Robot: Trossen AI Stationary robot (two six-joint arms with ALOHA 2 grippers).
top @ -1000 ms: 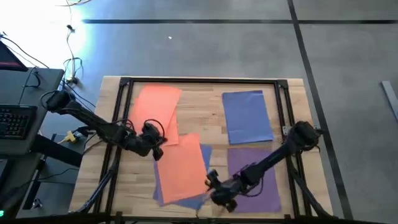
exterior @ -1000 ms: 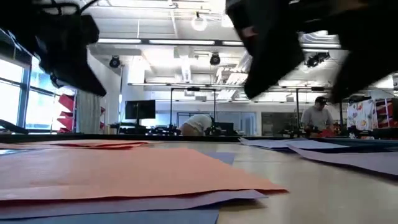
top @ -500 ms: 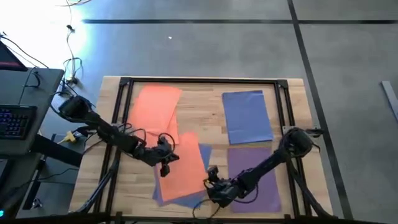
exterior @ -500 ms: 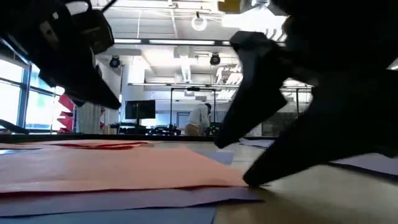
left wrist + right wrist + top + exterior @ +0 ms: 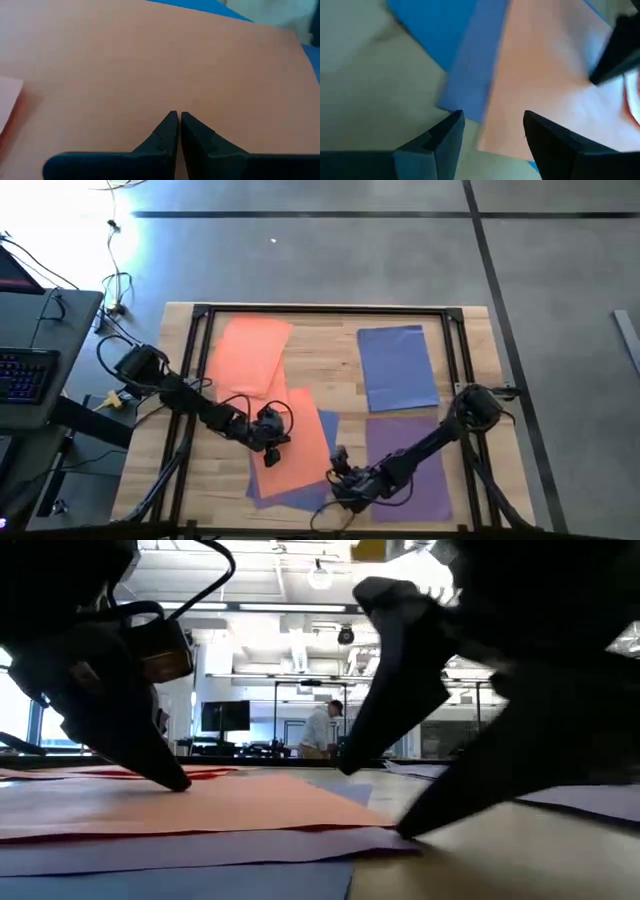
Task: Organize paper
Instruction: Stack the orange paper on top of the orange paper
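An orange sheet [image 5: 298,442] tops a loose stack at the table's near middle, lying on a purple sheet [image 5: 200,845] and a blue one [image 5: 427,25]. My left gripper [image 5: 268,448] is shut, with its tips down on that orange sheet. My right gripper [image 5: 492,120] is open at the stack's near right corner, one finger over the orange sheet and one beside the purple sheet's corner [image 5: 395,837]. More orange paper [image 5: 250,350] lies at the far left, a blue-purple sheet [image 5: 398,368] at the far right and a purple sheet [image 5: 415,465] at the near right. My left gripper presses its shut fingertips [image 5: 176,119] down on the orange sheet's top face [image 5: 175,100], well inside its edges. The fingers slant down from the table's left. The sheet lies flat on the stack. My right gripper's lower fingertip [image 5: 410,825] stands at the purple sheet's corner; whether it touches, I cannot tell.
A black frame [image 5: 320,310] runs along the table's far and side edges. Bare wood [image 5: 335,360] lies between the far sheets. A desk with a keyboard [image 5: 20,375] stands left of the table. A person [image 5: 322,730] stands in the room behind.
My left gripper has gone toward the table's right and near edges and down, from beside the stack onto the orange sheet. My right gripper has gone a little toward the left and down to the stack's near right corner.
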